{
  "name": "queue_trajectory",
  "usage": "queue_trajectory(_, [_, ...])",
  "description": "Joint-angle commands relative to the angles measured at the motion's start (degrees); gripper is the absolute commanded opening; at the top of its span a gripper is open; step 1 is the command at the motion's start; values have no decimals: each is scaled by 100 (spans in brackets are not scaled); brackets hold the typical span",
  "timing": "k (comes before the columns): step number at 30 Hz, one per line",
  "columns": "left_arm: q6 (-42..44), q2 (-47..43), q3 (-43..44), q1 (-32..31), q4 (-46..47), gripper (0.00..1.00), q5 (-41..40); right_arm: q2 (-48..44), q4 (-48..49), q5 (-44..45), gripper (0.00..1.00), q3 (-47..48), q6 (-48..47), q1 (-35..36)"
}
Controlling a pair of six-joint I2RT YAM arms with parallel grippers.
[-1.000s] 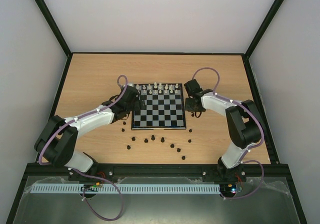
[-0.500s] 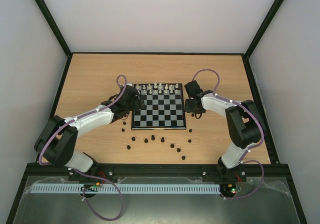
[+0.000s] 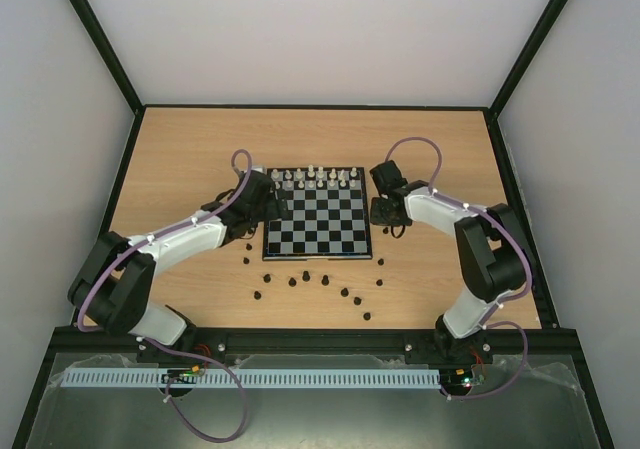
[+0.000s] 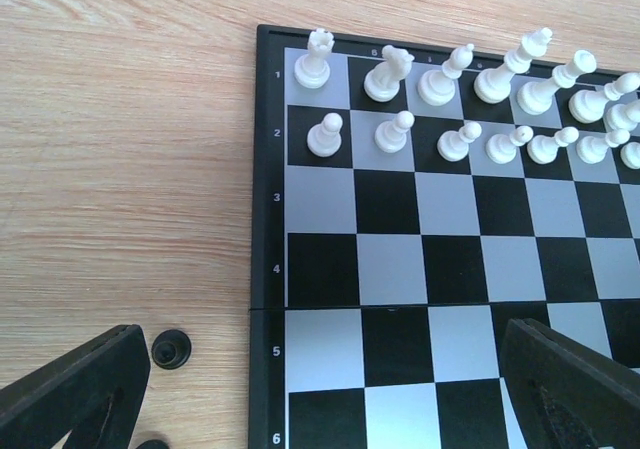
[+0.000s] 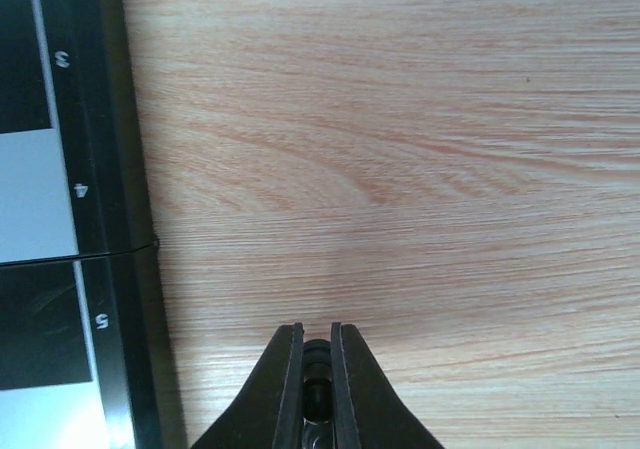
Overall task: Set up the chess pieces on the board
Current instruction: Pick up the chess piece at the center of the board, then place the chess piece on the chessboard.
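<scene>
Right end effector (image 5: 316, 331) has just been pinched shut on a black chess piece (image 5: 316, 364) beside the board (image 5: 100, 169), lift expected; left end effector (image 4: 325, 374) is held wide open, empty

Table (image 3: 180, 159): light wood grain, fills the middle of the top view. White pieces (image 3: 315, 177): two rows at upper centre, all upright. The left wrist view shows the back row along the top and the pawns below it. Rook (image 4: 318, 57) is leftmost, a pawn (image 4: 325, 134) just beneath it. Plain pale walls (image 3: 300, 39) on three sides. Black frame bars (image 3: 100, 44) run up the corners. White slotted rail (image 3: 260, 379) crosses the bottom, with a greyish sheet (image 3: 330, 424) below it.
</scene>
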Motion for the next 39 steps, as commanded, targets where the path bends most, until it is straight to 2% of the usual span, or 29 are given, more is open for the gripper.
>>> queue_trajectory(1, [77, -221, -165, 123, 54, 99, 53, -476, -151, -15, 1, -77, -45, 64])
queue_trajectory(8, [15, -296, -276, 419, 92, 99, 212, -767, -159, 113, 1, 21, -141, 453])
queue_trajectory(19, [-152, -624, -741, 837, 487, 99, 249, -418, -71, -186, 1, 294, -433, 1297])
queue_trajectory(23, [-174, -787, -875, 918, 635, 99, 252, -232, -81, -257, 1, 383, -543, 1578])
queue_trajectory(28, [-157, -651, -622, 977, 256, 99, 349, -62, -12, -367, 1, 461, -624, 1816])
queue_trajectory(39, [-154, -726, -795, 977, 474, 99, 601, 210, -1, -456, 1, 743, -727, 2200])
